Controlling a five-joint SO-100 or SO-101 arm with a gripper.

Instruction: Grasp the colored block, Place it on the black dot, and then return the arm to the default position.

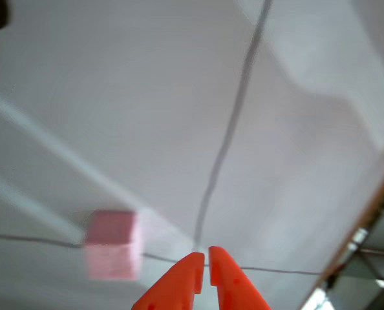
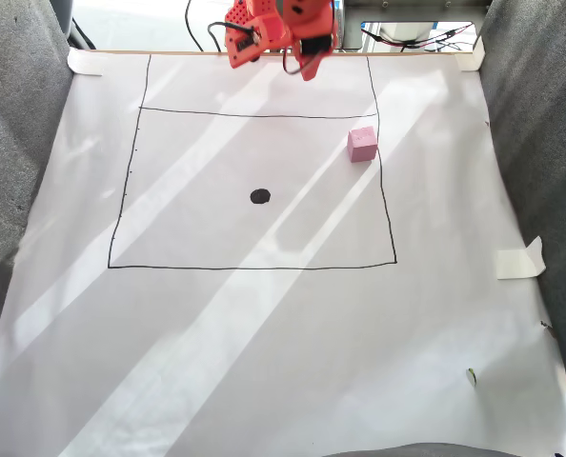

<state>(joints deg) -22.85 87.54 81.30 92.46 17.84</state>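
Hanging above the white paper sheet [image 2: 264, 362], the gripper [image 1: 205, 259] shows in the other view as two orange fingers [image 1: 179, 284] drawn to a narrow V, tips nearly touching and clenched on nothing. The colored block [image 1: 112, 244], a pale pink cube, lies to the left of the jaws in that view, near but apart from them, resting on a thin drawn line [image 1: 231, 129]. In the fixed view the arm [image 2: 278, 33] sits at the top edge of the sheet, and the block [image 2: 362, 144] lies below and to the right of it, against the right side of the drawn square. The black dot [image 2: 260, 196] lies inside that square, well apart from both block and jaws.
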